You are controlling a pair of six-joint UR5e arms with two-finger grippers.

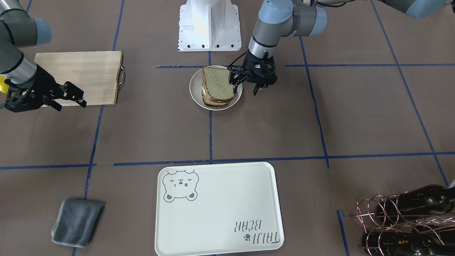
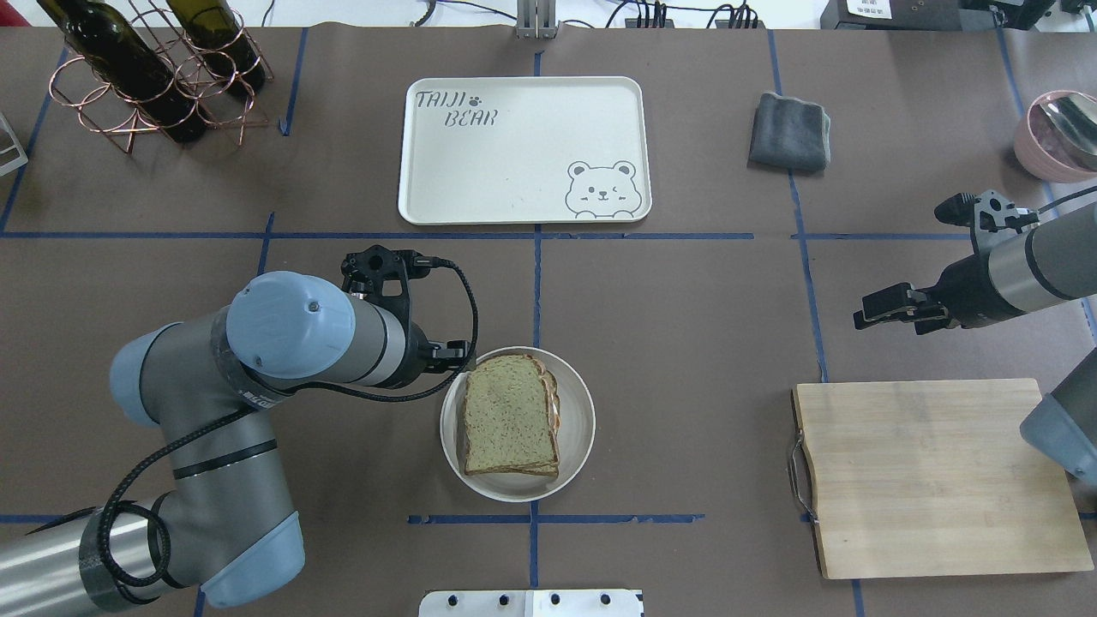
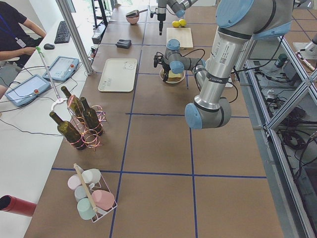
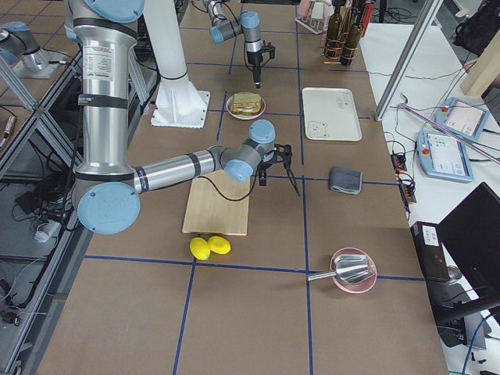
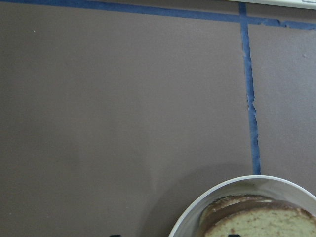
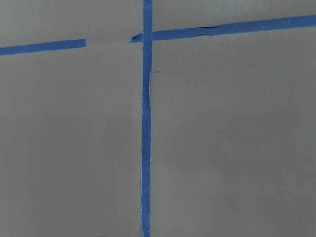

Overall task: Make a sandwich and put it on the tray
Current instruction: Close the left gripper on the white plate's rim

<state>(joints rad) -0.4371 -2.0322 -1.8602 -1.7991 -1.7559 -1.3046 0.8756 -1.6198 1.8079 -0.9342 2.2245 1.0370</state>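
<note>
The sandwich (image 1: 217, 85) is a stack of speckled tan bread slices with dark crust on a small round white plate (image 1: 196, 93). It also shows in the overhead view (image 2: 507, 416). Only a thin pale edge of the egg shows between the slices. My left gripper (image 1: 244, 91) is open and hangs low at the plate's rim. One finger is at the sandwich's side and the other is outside the plate. The left wrist view shows the plate rim (image 5: 207, 202) and the bread (image 5: 261, 222). The cream tray (image 1: 220, 209) with the bear drawing lies bare. My right gripper (image 1: 71, 102) is open and empty beside the cutting board.
A light wooden cutting board (image 1: 81, 74) lies at the robot's right. A grey folded cloth (image 1: 76, 227) lies beside the tray. A copper rack with dark wine bottles (image 1: 408, 220) stands at the far left corner. A pink bowl (image 2: 1058, 133) is at the far right, and two lemons (image 4: 209, 247) lie near the board.
</note>
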